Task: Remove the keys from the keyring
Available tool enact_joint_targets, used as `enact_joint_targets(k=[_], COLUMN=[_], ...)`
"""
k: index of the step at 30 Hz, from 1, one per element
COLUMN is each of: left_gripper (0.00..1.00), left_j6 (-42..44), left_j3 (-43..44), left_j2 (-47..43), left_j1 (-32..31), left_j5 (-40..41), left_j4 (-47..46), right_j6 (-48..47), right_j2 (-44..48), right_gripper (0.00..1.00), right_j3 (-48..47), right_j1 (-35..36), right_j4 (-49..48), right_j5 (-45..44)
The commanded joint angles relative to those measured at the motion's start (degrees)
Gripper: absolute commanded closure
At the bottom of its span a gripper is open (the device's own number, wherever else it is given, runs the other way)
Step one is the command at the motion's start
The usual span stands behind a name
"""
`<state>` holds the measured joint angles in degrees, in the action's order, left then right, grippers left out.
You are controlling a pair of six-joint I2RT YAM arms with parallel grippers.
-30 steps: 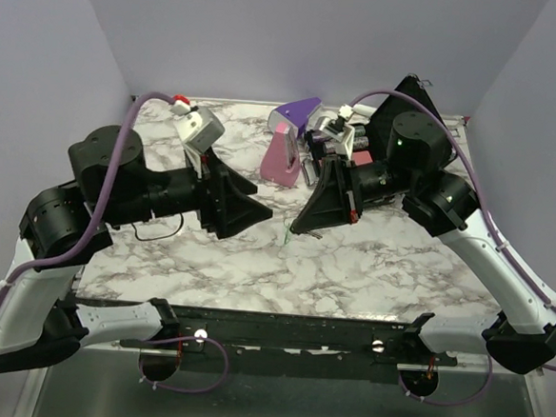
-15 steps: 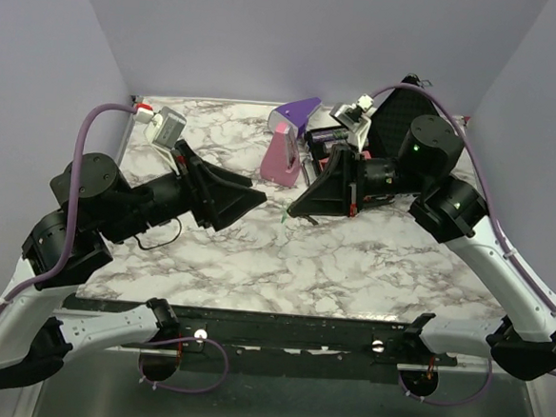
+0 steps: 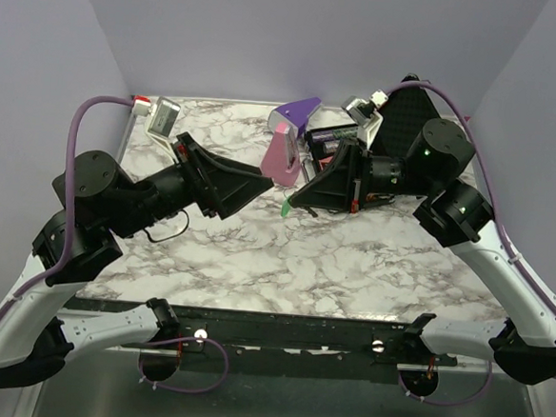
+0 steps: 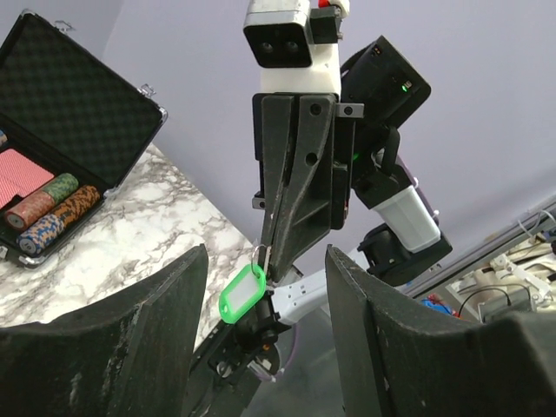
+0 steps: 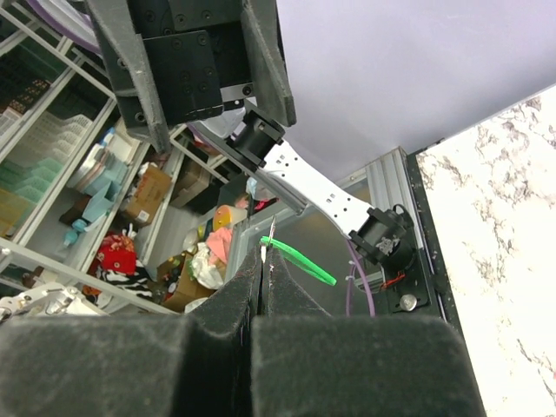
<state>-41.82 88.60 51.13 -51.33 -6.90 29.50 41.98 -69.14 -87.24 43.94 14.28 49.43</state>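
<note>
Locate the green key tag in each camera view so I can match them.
Top external: centre, green key tag dangling under the right claw tip.
Left wrist: lower centre, hanging by its keyring from that claw.
Right wrist: centre, a green sliver beside the shut fingertips.
Shared landmark: the right claw's tip.

Green key [image 4: 241, 293] tag dangling below keyring [image 4: 259, 254]

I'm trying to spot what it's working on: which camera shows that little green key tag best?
The left wrist view: the green key tag faces it flat, dangling by the keyring from the shut right claw. The right wrist view shows only a thin green edge; the top view, just a green speck.
</note>
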Motion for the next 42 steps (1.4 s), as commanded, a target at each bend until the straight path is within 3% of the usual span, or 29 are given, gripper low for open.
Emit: enact_joint_targets(k=[1,20,42], left_gripper=[0.36,0.44,0.64], left_j6=[-2.38,-6.34,-6.08], left_j3=[-0.18,-2.03,-1.76], left_j2=[0.37,4.94,4.15], left_j1=[1.58,4.31,4.48], left_j5=[-2.41,-17.71,-17.45], left_j4=[-3.21,-8.58,-7.87], right_j6=[1.0,2.41,2.06], right_j2=[1.47,2.43,2.87], right_gripper=[0.99,0.99,0.99], right_j3=[0.93,2.08,2.78], right_j1=[0.53,0.44,0.44], right_j4=[-4.43,-9.71,-10.15], right_j5=[-1.09,-1.26,-2.23])
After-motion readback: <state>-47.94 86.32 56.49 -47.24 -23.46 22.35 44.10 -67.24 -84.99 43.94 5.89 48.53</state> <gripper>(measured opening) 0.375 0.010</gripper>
